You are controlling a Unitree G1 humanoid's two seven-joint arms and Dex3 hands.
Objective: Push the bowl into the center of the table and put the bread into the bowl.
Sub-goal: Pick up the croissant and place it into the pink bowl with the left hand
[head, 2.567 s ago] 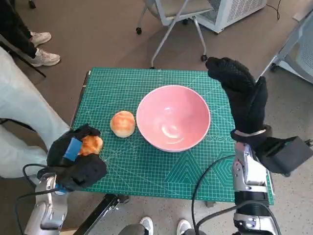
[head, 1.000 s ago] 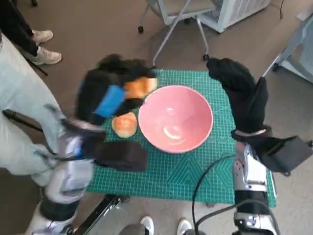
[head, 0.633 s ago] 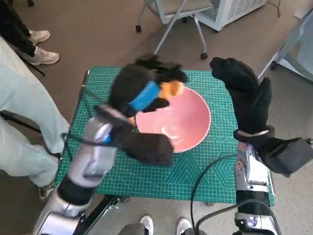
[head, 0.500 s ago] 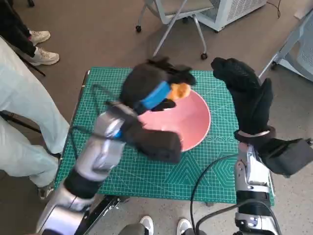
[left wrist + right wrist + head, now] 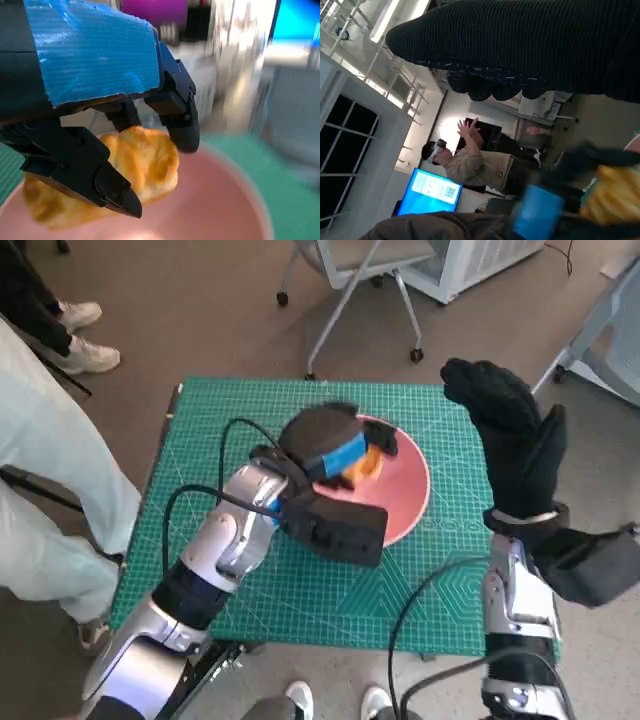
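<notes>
1. The left hand [image 5: 330,445] gripped the bread [image 5: 365,462] over the left part of the pink bowl [image 5: 405,495].
2. The bowl sat near the middle of the counter [image 5: 200,440].
3. The right hand [image 5: 515,445] hung at the counter's right edge, upright, fingers apart, holding nothing.

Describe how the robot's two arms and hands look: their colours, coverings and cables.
The left hand is black hard plastic with blue tape over its back, on a pale silver forearm with a black box at the wrist and thin black cables looping beside it. The right hand wears a black knitted glove above a pale silver forearm, with a black cable curving alongside.
</notes>
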